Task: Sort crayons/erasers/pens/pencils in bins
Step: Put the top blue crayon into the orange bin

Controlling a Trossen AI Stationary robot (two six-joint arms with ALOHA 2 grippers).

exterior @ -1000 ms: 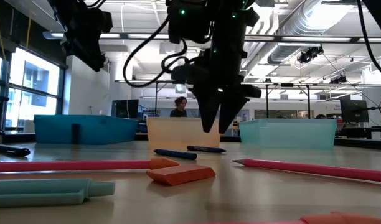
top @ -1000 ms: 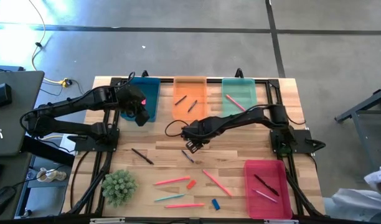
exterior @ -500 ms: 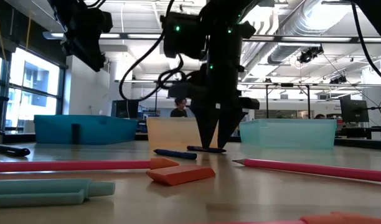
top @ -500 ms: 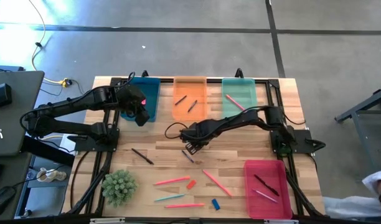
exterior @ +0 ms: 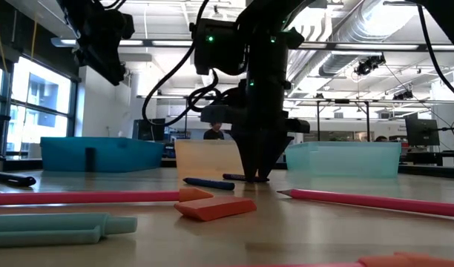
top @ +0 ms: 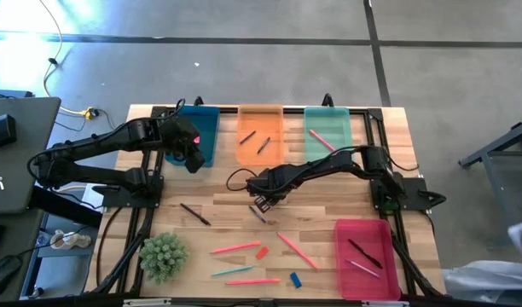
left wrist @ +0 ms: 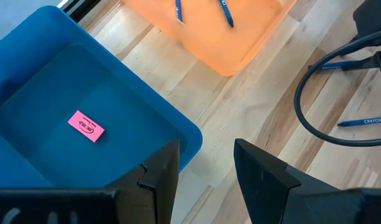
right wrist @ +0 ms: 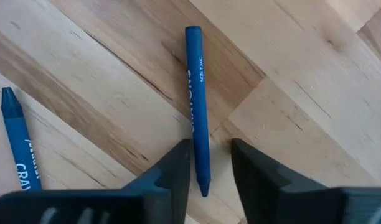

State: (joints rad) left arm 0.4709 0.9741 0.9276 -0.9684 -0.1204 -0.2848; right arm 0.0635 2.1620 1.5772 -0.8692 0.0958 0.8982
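A wooden tabletop carried four shallow bins. Along the far edge stood a dark blue bin holding one pink eraser, an orange bin holding two crayons, and a light green-teal bin holding one pink pencil. A red-pink bin sat near the front right corner with a black pen and a pink pencil inside.

The right gripper was lowered to the middle of the tabletop, its fingers narrowly parted on either side of a blue crayon that lay flat on the wood; whether they had actually gripped it could not be told. A second blue crayon lay just beside it.

The left gripper hung over the near edge of the dark blue bin, fingers apart and empty.

Loose on the front of the tabletop lay more pink pencils, a light teal pen, an orange-red eraser, a blue eraser and a black pen. A small green plant stood at the front left.
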